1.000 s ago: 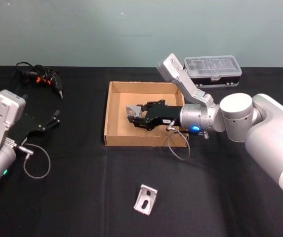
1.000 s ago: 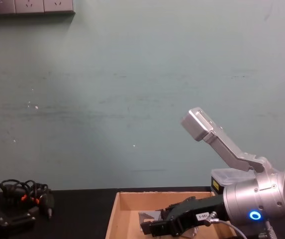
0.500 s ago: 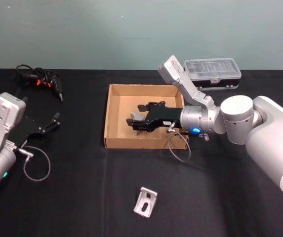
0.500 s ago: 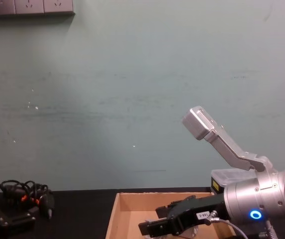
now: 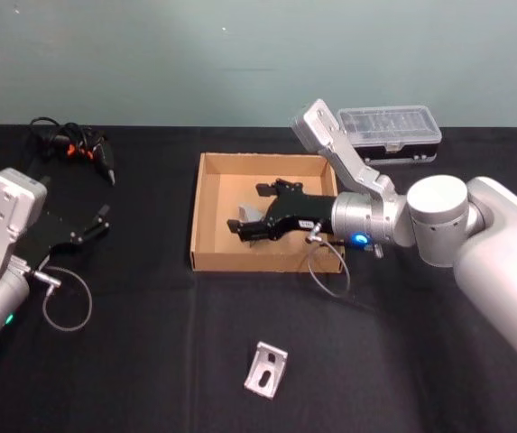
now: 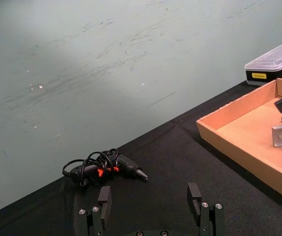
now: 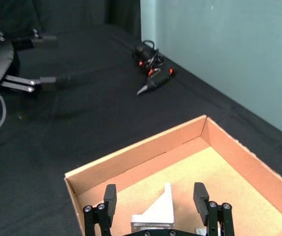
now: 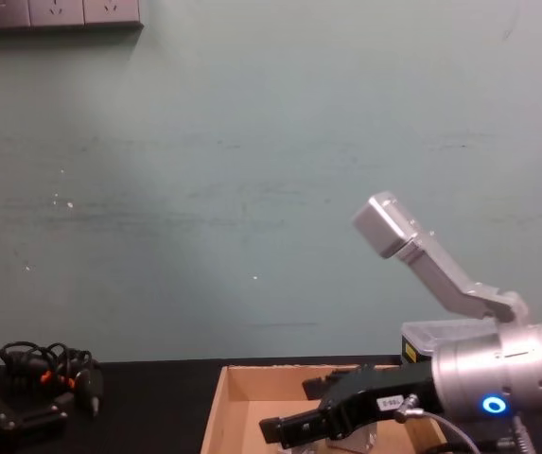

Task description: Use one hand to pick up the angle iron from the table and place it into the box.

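Silver bent-metal loose angle iron [image 5: 267,368]: lies on the matt black table [image 5: 150,361], well apart from the box at its 6 o'clock, untouched.
Black left gripper [image 5: 103,217]: parked at the box's 9 o'clock, fingers spread, holding nothing.
Shallow tan cardboard box [image 5: 195,216]: sits mid-table with low walls.
Black right gripper [image 7: 154,191]: reaches in from 3 o'clock, low over the box floor, fingers parted and clamping nothing.
Silver boxed angle iron [image 7: 155,215]: stands on the box floor between those parted fingers, apparently touching neither.
Step in hand: looks like clearing away from a placed piece. Best to lift straight up first, fingers kept wide, so no pad clips the upright flange or the cardboard wall.
Clear-lidded black plastic case [image 5: 389,126]: just beyond the box, at 1 o'clock.
Black corded drill [image 5: 82,149]: far off at 10 o'clock.
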`<state>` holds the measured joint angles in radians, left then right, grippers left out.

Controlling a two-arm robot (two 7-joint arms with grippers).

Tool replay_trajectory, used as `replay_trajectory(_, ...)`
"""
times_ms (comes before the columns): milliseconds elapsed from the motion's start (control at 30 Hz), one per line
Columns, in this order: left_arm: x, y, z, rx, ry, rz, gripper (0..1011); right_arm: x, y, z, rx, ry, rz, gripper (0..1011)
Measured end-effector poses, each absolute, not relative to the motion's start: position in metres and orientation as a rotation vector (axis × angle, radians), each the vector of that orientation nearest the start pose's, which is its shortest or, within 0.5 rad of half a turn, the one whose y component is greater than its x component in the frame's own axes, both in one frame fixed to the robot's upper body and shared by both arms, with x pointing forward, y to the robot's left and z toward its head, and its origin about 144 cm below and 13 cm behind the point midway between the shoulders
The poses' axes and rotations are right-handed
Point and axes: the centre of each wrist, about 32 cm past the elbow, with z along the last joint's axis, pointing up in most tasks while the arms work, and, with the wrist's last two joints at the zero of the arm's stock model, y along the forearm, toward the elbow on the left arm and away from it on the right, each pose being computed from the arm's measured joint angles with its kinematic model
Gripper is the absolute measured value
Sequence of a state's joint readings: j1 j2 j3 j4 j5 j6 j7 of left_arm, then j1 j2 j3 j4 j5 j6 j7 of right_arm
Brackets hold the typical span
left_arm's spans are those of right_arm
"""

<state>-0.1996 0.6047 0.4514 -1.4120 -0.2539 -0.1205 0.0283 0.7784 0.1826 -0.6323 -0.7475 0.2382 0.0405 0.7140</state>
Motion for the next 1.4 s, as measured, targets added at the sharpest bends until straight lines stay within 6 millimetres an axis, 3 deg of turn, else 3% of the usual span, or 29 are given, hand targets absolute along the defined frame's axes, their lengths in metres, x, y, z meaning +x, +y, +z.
replay_trajectory(267, 0.489, 0.310, 1.140, 0.305, -0.285, 1.248, 1011, 0.617, -0.208, 1.185, -0.351, 0.003, -0.550, 1000)
replay_trajectory(700, 0.489, 0.310, 1.140, 0.304, -0.285, 1.248, 1011, 0.540, -0.231, 1.221, -0.438, 0.011, -0.479, 1002)
replay_trajectory(1033, 0.489, 0.310, 1.140, 0.305, -0.285, 1.248, 1011, 0.495, -0.227, 1.234, -0.536, 0.091, -0.456, 1002)
replay_trajectory(1400, 0.489, 0.310, 1.140, 0.305, -0.285, 1.248, 1011, 0.479, -0.211, 1.237, -0.636, 0.118, -0.424, 1000)
